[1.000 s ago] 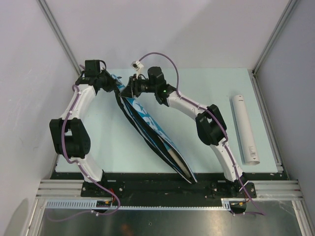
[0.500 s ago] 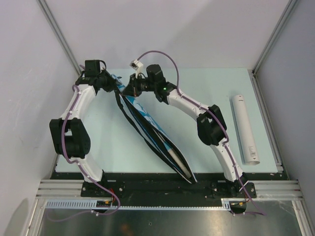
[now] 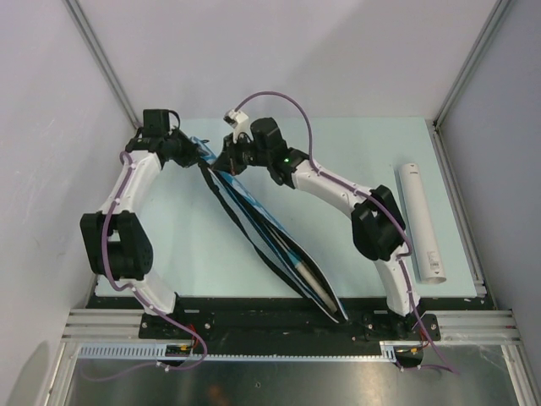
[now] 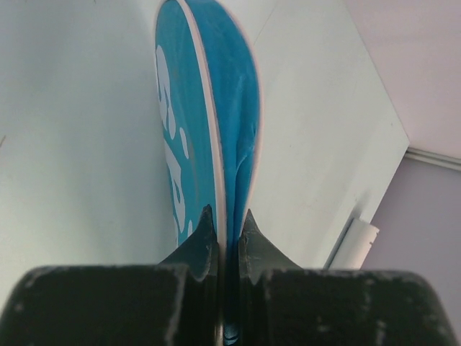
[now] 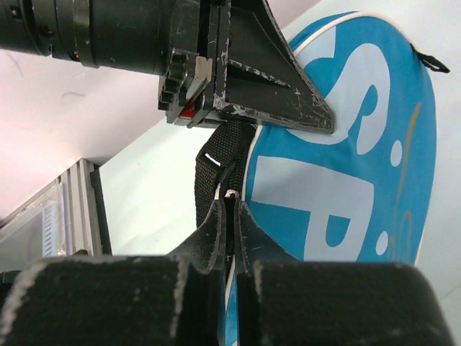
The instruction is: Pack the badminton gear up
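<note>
Pale table [image 3: 190, 241]: left fingers [image 4: 198, 245] and right fingers [image 5: 212, 232] pinch blue bag [image 4: 225, 94].

Left arm [image 3: 127, 190] & right arm [image 3: 338, 188]: wht shells, blk joints, purple cables [image 3: 279, 97]; green LED [image 3: 286, 158], right's 12 o'clock end; left gripper [image 4: 227, 213] blk.

The table [image 3: 355, 152] in front of me is a flat, pale green surface. A black rail [image 3: 254, 306] runs along its near edge, where my left base [image 3: 159, 324] and right base [image 3: 407, 324] are mounted.

Two items rest on it:
1. The blue bag [image 3: 254, 218] stands on its long edge, running diagonally from far left of centre to the near edge, its near end over the rail.
2. The white tube [image 3: 420, 222] lies flat along the right edge, pointing far to near, well apart from the bag.
</note>
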Controlling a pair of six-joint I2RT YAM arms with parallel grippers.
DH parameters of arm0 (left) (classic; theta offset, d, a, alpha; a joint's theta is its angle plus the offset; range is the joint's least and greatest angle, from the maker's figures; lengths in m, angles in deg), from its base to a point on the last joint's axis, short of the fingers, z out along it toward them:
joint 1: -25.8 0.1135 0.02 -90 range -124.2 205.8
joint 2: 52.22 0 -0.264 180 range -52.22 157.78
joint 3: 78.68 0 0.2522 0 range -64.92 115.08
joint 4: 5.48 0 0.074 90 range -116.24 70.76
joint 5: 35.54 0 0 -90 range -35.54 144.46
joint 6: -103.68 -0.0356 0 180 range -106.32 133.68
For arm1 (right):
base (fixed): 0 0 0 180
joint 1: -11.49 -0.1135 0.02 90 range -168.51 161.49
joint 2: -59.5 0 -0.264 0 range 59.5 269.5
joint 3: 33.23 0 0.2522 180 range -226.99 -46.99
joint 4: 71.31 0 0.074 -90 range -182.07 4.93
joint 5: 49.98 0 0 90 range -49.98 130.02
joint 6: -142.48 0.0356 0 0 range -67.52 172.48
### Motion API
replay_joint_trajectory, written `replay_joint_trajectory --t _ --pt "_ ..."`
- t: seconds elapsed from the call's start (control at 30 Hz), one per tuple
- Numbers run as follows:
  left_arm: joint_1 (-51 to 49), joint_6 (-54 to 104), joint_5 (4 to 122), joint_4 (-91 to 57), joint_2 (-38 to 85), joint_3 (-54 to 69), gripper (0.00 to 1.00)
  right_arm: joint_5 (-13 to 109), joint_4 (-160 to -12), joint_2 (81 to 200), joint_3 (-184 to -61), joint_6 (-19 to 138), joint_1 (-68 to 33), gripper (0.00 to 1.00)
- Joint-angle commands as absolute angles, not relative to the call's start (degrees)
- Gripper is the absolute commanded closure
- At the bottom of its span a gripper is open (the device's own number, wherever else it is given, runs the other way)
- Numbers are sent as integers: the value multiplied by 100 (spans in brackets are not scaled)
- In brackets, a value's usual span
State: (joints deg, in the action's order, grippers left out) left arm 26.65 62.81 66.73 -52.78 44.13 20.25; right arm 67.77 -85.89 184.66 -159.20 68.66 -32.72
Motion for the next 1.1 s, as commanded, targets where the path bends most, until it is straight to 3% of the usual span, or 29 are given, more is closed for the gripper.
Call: replay_joint_trajectory --t 0.0,0.47,0.83,1.07 --pt "3388 6255 5868 -5123 4182 2095 99 6798 -9351 17597 -15282 6645 -3167 100" --pt "3626 6466 5061 -5149 4138 2473 100 5822 -10168 16850 -14764 5872 -3509 100" --pt "4092 6238 3785 -5176 4366 3096 100 4881 -10160 14758 -11725 5872 -3369 100" --pt "4101 6097 3416 -5176 4551 3369 100 4548 -10089 13826 -10441 6170 -3211 100"
